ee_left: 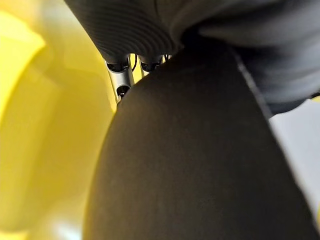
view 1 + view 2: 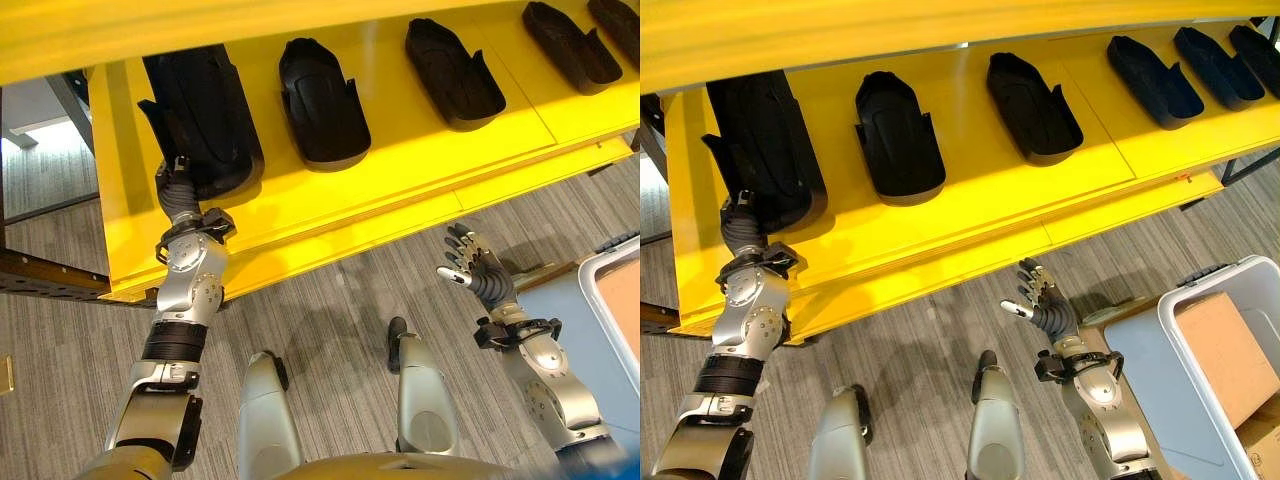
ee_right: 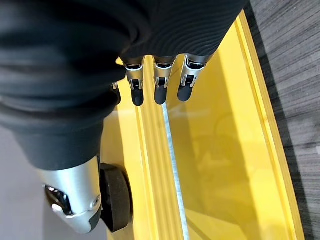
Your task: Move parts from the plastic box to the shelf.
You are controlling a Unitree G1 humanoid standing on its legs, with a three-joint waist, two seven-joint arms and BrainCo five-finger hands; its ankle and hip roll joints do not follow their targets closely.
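Parts (image 2: 899, 135) in a row on the shelf (image 2: 970, 215), plastic box (image 2: 1210, 340) right, before it

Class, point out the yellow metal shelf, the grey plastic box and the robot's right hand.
yellow metal shelf (image 2: 970, 235), right eye view, bare front surface.
grey plastic box (image 2: 1220, 277), right eye view, rim.
right hand (image 2: 1043, 303), right eye view, palm.

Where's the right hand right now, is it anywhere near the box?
The right hand hangs over the carpet just in front of the yellow shelf, fingers relaxed and holding nothing, with the plastic box further out to the robot's right.
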